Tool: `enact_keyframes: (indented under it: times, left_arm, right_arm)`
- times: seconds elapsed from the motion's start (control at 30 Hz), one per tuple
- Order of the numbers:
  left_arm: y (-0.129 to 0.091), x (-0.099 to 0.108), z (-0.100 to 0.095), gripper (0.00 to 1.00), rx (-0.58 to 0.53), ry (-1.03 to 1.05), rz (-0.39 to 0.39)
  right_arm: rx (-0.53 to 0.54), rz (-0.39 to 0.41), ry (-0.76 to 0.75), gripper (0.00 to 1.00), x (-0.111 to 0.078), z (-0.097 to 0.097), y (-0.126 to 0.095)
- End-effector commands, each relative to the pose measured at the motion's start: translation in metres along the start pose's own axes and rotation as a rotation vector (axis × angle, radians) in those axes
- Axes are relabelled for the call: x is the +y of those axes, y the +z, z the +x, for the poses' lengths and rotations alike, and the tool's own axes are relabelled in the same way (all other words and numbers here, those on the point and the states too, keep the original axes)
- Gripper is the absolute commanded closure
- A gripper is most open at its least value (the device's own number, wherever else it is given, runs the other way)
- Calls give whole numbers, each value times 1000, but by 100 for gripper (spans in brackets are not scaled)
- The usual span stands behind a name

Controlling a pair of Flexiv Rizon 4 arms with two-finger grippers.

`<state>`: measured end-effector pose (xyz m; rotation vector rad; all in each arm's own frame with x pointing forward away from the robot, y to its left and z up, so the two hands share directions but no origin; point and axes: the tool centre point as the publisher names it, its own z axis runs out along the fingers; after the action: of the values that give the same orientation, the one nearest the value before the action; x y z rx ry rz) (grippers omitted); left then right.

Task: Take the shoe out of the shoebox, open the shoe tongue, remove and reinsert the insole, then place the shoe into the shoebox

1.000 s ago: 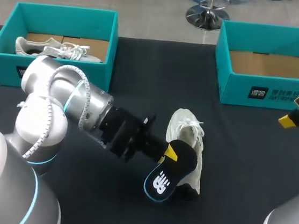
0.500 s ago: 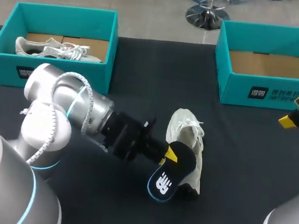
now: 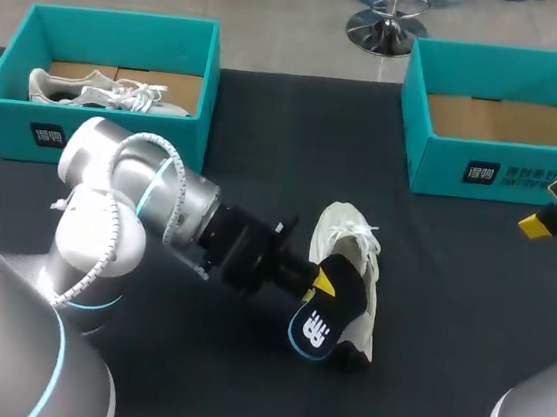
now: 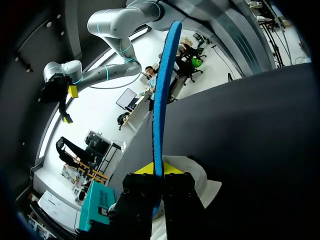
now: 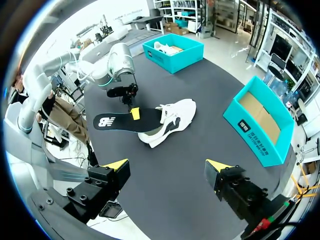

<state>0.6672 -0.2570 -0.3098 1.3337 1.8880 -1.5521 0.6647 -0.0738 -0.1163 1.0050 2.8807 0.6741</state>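
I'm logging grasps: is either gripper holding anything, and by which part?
The left gripper pinches the insole by its long side edge, nearer the toe end; the right gripper is open and empty.

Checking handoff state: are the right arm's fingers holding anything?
No, the right gripper is open, with nothing between its fingers.

The left arm (image 3: 154,194) has silver-white rounded joints with cyan rings, a white ribbed cable (image 3: 149,138) and black fingers (image 3: 322,285) with yellow tips.
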Motion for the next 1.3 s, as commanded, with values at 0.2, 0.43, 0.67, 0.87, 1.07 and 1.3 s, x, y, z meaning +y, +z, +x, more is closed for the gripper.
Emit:
enact_keyframes:
  times: [0.2,0.43,0.67,0.87,1.07,1.3]
  left_arm:
    - [7,17,-3,100,2,28,-30]
    - [7,24,0,100,-13,41,-31]
    - [7,38,-2,100,-10,67,-68]
    - [7,49,-7,100,-12,82,-92]
    - [8,52,-9,100,-7,94,-109]
    - [6,49,-11,8,8,101,-96]
  right_arm:
    - [4,5,0,0,2,-2,0]
    - [4,5,0,0,2,-2,0]
    - [4,5,0,0,2,-2,0]
    - [4,5,0,0,2,-2,0]
    - [4,5,0,0,2,-2,0]
    - [4,5,0,0,2,-2,0]
